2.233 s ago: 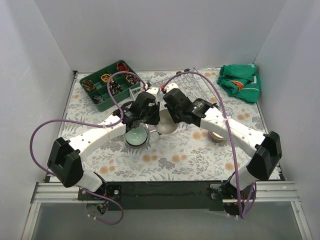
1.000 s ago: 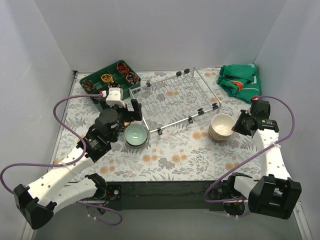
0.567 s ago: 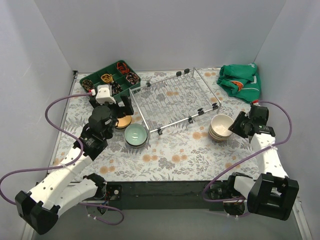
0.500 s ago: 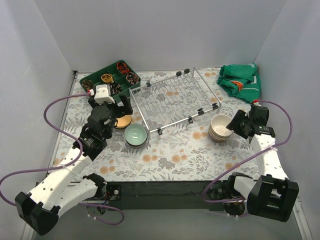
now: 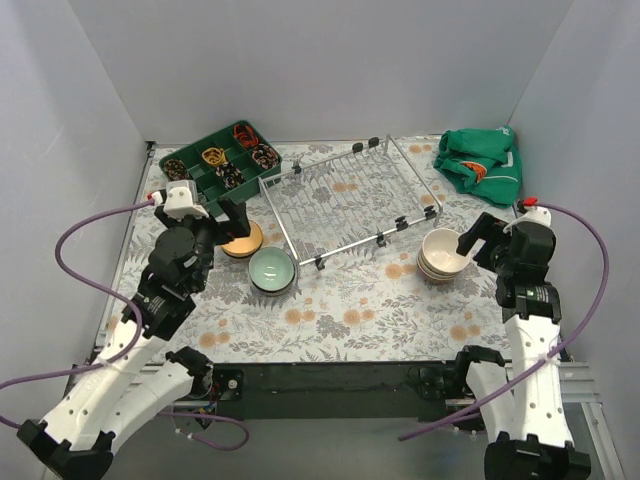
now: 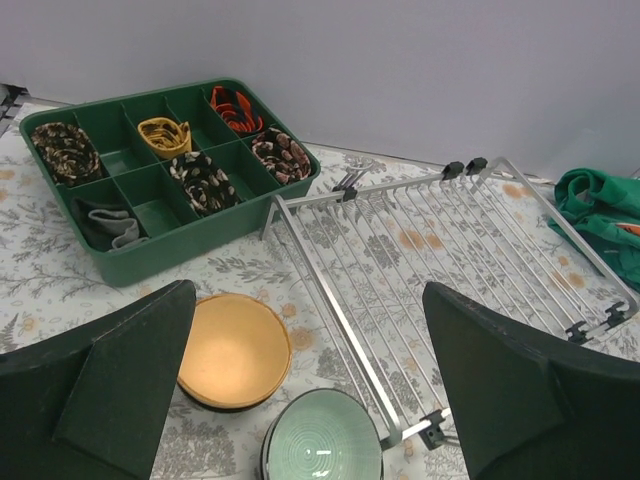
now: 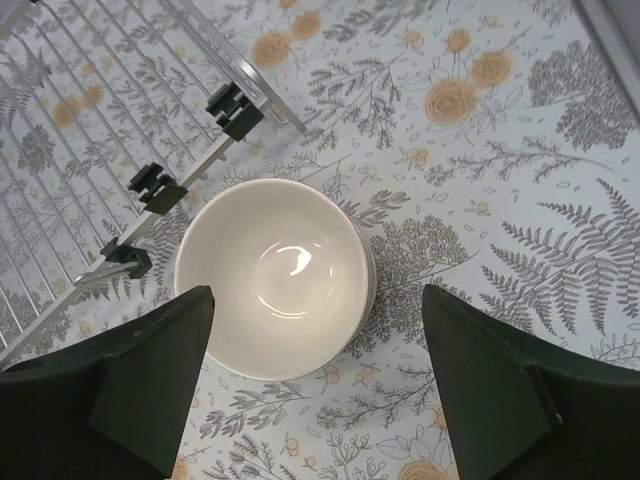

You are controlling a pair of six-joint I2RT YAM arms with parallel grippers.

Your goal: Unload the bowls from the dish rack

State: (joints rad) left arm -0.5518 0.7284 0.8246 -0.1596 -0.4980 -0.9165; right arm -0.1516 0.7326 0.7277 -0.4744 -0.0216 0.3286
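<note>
Overhead: dish rack (image 5: 345,200) sat mid-table, green tray (image 5: 215,165) at its left, green cloth (image 5: 480,165) far right. Left wrist: my left pincer (image 6: 308,292) gaped empty above tan bowl (image 6: 233,350) and mint bowl (image 6: 322,462). Right wrist: my right pincer (image 7: 315,290) stood wide, empty, over cream bowls (image 7: 270,280), rack clips just beside.

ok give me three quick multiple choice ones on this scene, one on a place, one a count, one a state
1. Where is the mint bowl relative to the rack?
A) lying on its bars
B) on the table by its near left corner
C) behind its far edge

2. How many bowls lie on the rack?
A) none
B) two
C) four

3. The right gripper is:
A) shut on a bowl
B) out of view
C) open, by the cream bowl

Answers:
1 B: the top view shows it on the floral table, just left of the rack's near corner.
2 A: only bare bars show.
3 C: the wrist view shows the fingers wide apart, with the bowl free between them.
</note>
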